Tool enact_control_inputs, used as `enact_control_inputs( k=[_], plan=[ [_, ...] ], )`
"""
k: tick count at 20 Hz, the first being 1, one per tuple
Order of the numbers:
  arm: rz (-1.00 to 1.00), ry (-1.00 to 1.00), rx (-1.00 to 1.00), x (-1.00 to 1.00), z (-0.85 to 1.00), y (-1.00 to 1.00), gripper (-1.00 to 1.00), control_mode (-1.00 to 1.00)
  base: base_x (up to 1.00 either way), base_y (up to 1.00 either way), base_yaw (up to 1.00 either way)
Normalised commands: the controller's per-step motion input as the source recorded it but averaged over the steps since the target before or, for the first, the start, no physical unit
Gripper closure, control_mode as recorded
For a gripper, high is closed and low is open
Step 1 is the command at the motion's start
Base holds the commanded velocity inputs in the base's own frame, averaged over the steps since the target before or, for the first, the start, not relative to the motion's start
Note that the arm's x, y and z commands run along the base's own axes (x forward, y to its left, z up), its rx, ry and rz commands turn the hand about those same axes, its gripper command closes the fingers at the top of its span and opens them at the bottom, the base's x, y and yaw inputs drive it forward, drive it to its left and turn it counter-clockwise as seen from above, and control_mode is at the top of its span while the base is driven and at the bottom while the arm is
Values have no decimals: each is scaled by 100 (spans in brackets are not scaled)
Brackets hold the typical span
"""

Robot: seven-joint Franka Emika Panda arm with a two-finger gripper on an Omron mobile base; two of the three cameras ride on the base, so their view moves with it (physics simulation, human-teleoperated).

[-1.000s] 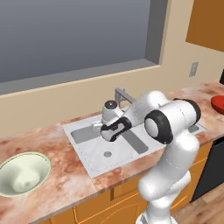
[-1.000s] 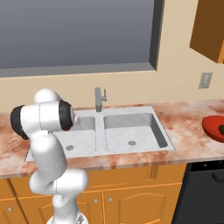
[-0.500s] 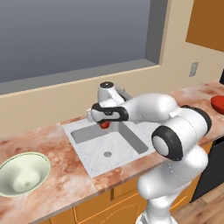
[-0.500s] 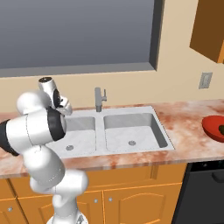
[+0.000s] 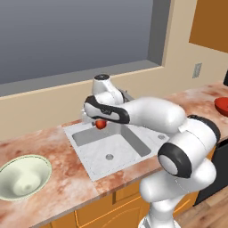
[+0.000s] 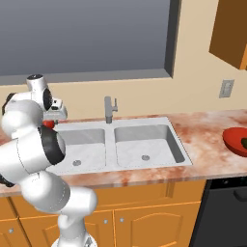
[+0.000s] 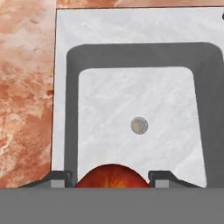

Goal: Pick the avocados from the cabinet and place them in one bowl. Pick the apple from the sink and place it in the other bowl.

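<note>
- One apple (image 7: 112, 176) sits pinched between my two dark fingertips (image 7: 56, 178), so my gripper (image 5: 100, 121) is clamped on it, above the left basin of the sink (image 5: 116, 153).
- Main risk, as I judge it: the apple is round and glossy, and my pads meet it only at two small spots on its sides, so a quick swing could roll it out and drop it into the basin, near the round drain (image 7: 139, 126).
- Second risk: the angular grey faucet (image 6: 110, 109) stands just beside my wrist, and a careless sweep could clip it.
- Third risk: the pale cream bowl (image 5: 23, 177) lies well apart on the left of the counter (image 5: 67, 178), and its sloped sides could let a dropped fruit bounce or roll out if I release too high.
- Wrong-bowl mix-up is possible too; the glossy red bowl (image 6: 236, 140) is far off on the right.
- Materials: the sink looks like pale marbled grey with darker walls; the counter is mottled reddish stone; the cabinet fronts (image 6: 144, 217) below are orange wood.
</note>
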Motion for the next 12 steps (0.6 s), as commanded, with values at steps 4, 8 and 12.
enact_control_inputs(
  k=[4,8,12],
  plan=[
    [29,6,-5,-48,22,56,100,-100,0,0,0],
    [27,4,-4,-45,26,66,100,-100,0,0,0],
    [27,1,0,-41,17,68,100,-100,0,0,0]
  ],
)
